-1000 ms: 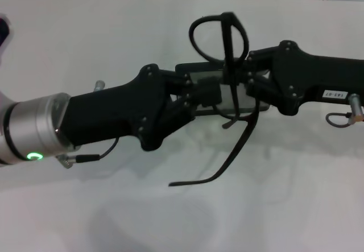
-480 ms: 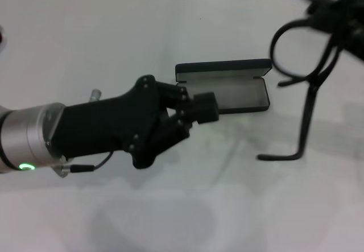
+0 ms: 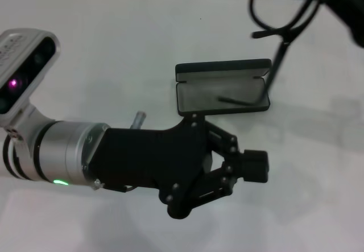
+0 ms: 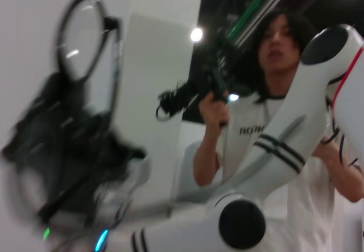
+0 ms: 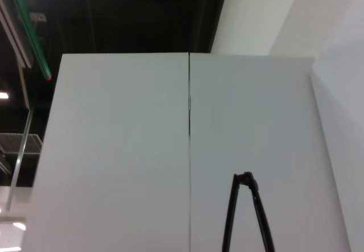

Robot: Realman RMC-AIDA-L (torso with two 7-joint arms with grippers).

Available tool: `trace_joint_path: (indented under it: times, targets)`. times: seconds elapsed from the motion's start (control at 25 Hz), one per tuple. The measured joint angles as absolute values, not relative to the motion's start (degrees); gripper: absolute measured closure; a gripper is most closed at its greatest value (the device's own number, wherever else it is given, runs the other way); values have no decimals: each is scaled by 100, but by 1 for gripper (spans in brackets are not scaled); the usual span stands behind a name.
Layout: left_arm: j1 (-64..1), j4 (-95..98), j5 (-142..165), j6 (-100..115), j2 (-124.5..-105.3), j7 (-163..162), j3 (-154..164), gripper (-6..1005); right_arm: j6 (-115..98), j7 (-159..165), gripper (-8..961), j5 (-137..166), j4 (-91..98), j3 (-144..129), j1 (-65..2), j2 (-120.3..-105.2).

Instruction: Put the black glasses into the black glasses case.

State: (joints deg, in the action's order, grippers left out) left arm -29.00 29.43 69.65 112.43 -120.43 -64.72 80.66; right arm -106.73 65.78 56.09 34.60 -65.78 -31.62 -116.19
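The black glasses case [image 3: 223, 87] lies open on the white worktop [image 3: 102, 53], its lid standing up along the far edge and the grey lining showing. The black glasses [image 3: 278, 30] hang in the air above and just to the right of it, gripped by the right gripper [image 3: 341, 1] at the upper right corner of the head view. One slim temple arm hangs high in the air, only crossing in front of the case in the head view, its tip seen against the lining, while the rounded lens rims stay up high, clear of the case. The right gripper is clenched on the frame. The left gripper [image 3: 253, 166] hovers nearer to me than the case, well apart from it, and holds nothing; its fingers [image 3: 227, 144] are drawn in toward each other.
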Motion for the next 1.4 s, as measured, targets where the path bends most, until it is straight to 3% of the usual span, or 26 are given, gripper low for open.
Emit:
trace_joint_path:
  times: [0.2, 1.4]
  targets:
    - [-2836, 2935, 6110, 11237, -12028, -6155, 8488, 949, -10202, 5937, 853, 5606, 2823, -7079, -3522, -11619]
    - [-2842, 2273, 5222, 10586, -12005, -6172, 8451, 948, -9034, 5739, 853, 5507, 2900, -8691, -3647, -11618]
